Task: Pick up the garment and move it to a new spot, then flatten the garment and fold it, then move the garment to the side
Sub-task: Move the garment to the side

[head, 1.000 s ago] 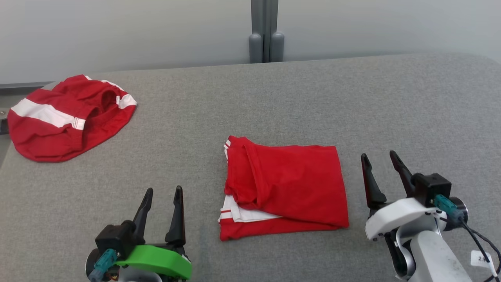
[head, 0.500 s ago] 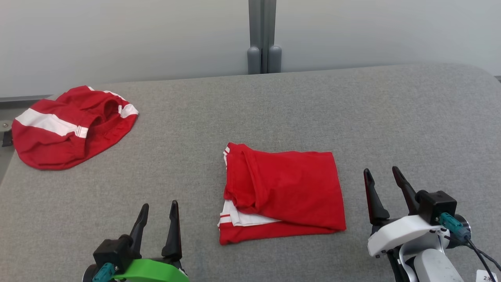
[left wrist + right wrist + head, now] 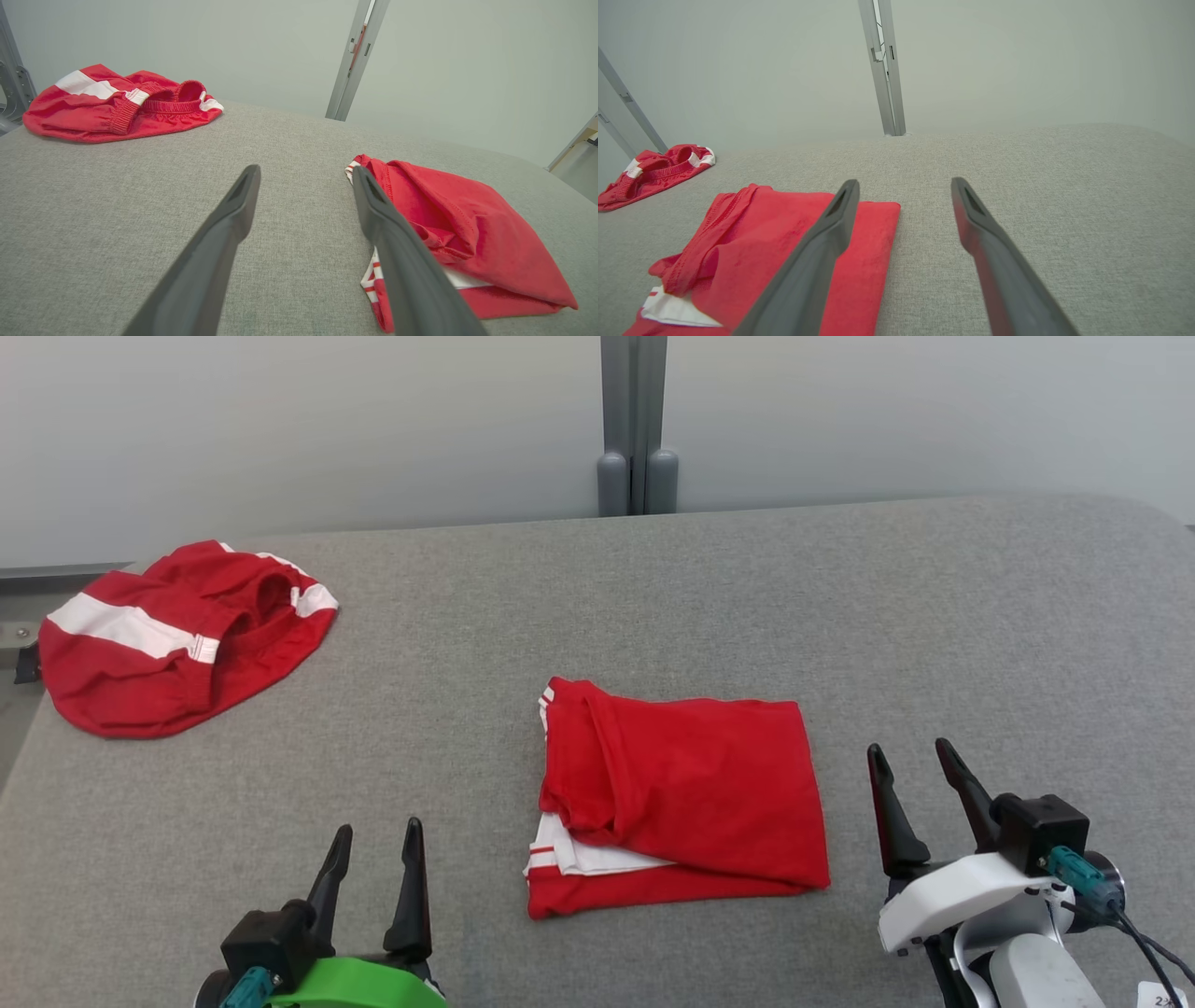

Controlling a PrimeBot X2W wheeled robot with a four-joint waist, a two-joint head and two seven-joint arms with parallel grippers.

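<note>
Garment (image 3: 677, 803): folded, frame centre, on grey surface (image 3: 934, 616).
Left gripper (image 3: 378, 825): lower left, fingers apart, empty.
Right gripper (image 3: 907, 747): lower right, fingers apart, empty.

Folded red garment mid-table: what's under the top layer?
Under the top fold of the folded garment, a white panel with red stripes pokes out at the near left corner, lying on a red bottom layer. How far they extend underneath is covered.

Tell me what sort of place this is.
Probably a lab or test booth set up for folding clothes: a grey cloth-covered table, bare pale walls joined by a metal post, a folded garment and a crumpled garment, both red.
</note>
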